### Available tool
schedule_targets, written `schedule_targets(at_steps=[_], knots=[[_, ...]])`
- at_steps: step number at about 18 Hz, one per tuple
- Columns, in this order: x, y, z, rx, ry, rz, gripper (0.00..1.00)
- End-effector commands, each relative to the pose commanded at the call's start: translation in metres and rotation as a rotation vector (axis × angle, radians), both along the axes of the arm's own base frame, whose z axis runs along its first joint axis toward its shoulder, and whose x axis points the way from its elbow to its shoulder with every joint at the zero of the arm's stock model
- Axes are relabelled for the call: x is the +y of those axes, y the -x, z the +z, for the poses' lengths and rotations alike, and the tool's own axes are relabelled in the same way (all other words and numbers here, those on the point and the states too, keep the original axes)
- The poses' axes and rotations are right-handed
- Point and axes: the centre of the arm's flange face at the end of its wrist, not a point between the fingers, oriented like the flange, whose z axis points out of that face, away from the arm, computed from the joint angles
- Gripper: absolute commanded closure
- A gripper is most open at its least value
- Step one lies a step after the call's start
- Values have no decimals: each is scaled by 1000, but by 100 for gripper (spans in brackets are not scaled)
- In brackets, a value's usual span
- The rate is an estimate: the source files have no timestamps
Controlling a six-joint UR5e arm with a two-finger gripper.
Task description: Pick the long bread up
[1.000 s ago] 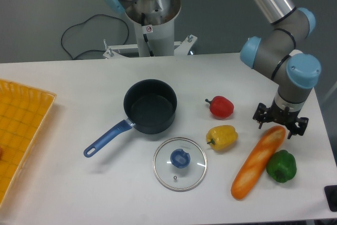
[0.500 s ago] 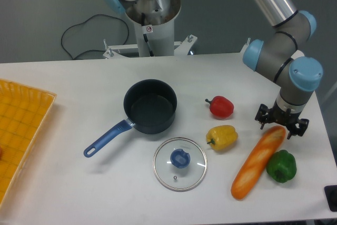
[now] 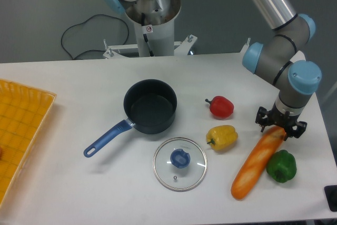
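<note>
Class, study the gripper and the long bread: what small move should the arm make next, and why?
Probably close the fingers. The gripper already sits low over the upper end of the long bread, which lies flat on the table beside the green pepper; the jaws seem to straddle that end, though contact is unclear.

A small round red prohibition sign (image 3: 149, 29) sits on the robot base column (image 3: 152, 25); no readable text.

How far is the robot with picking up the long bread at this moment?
Done: the claw is positioned over the upper end of the long bread. In hand: closing on it; whether the fingers already grip is unclear from this view. Left: the grasp and the lift, since the loaf lies on the table beside the green pepper.
</note>
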Motion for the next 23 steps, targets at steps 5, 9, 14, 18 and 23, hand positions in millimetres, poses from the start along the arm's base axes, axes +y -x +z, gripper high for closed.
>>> schedule_targets(at_steps=[5, 9, 14, 18, 23], knots=[[-1, 0, 0, 0, 0, 0, 44], [-1, 1, 0, 1, 1, -9, 63], [-1, 0, 1, 3, 0, -12, 81], [-2, -2, 7, 7, -1, -12, 86], [-3, -4, 26, 25, -4, -9, 86]])
